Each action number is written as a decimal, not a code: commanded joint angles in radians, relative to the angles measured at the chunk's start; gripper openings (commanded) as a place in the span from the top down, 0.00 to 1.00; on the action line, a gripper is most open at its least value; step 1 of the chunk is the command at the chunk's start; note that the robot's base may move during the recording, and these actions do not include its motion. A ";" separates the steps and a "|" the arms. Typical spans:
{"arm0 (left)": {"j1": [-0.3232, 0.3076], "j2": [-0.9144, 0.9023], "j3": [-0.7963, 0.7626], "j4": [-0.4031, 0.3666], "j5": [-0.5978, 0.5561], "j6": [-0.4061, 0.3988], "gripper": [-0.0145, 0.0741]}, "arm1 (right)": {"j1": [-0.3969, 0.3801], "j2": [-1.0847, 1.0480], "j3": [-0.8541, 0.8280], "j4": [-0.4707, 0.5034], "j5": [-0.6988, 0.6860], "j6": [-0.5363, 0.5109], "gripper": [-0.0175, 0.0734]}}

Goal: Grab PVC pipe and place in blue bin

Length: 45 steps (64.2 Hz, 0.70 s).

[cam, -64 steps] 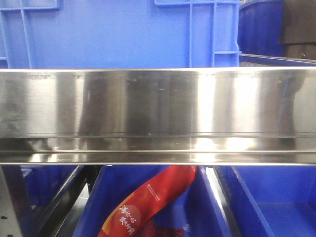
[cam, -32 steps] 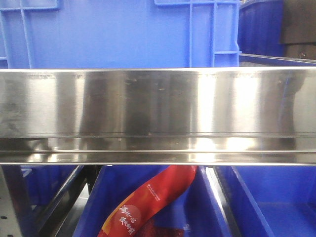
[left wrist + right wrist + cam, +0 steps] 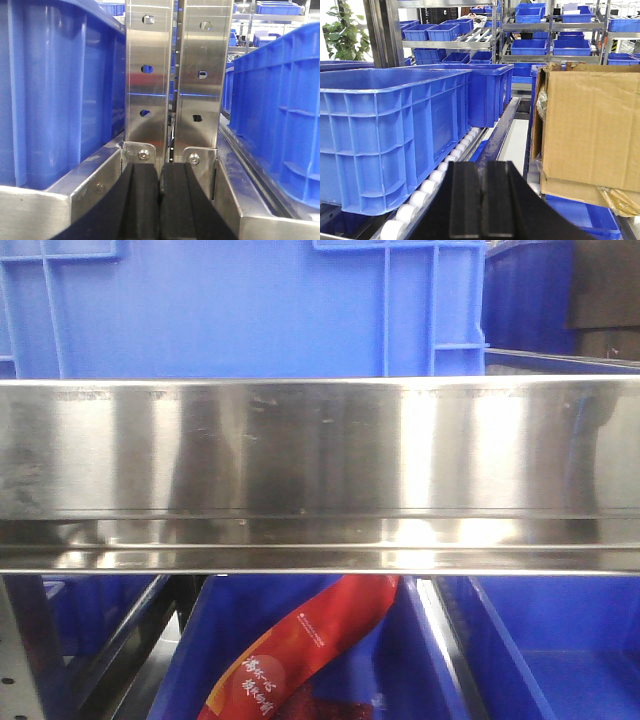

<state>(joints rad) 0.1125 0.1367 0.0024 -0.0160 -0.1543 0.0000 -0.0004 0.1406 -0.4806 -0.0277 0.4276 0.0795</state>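
Wrist views: left hand (image 3: 160, 205) and right hand (image 3: 481, 205) both closed, empty, between blue bins (image 3: 385, 135).

The left arm's black two-fingered claw (image 3: 160, 200) shows at the bottom of the left wrist view, its two flat dark fingers pressed together side by side with only a thin seam between them, nothing held. The right arm's black claw (image 3: 481, 200) looks the same in the right wrist view: fingers closed against each other, empty, pointing straight ahead and level.
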 commanded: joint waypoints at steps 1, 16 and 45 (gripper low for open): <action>-0.005 -0.005 -0.002 0.001 -0.007 0.000 0.96 | -0.005 -0.003 0.002 -0.002 -0.016 0.000 0.99; -0.005 -0.005 -0.002 0.001 -0.007 0.000 0.96 | -0.005 -0.003 0.002 -0.002 -0.016 0.000 0.99; -0.005 -0.005 -0.002 0.001 -0.007 0.000 0.96 | -0.005 -0.003 0.002 -0.002 -0.016 0.000 0.99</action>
<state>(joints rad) 0.1125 0.1367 0.0024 -0.0160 -0.1543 0.0000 -0.0004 0.1406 -0.4806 -0.0277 0.4276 0.0795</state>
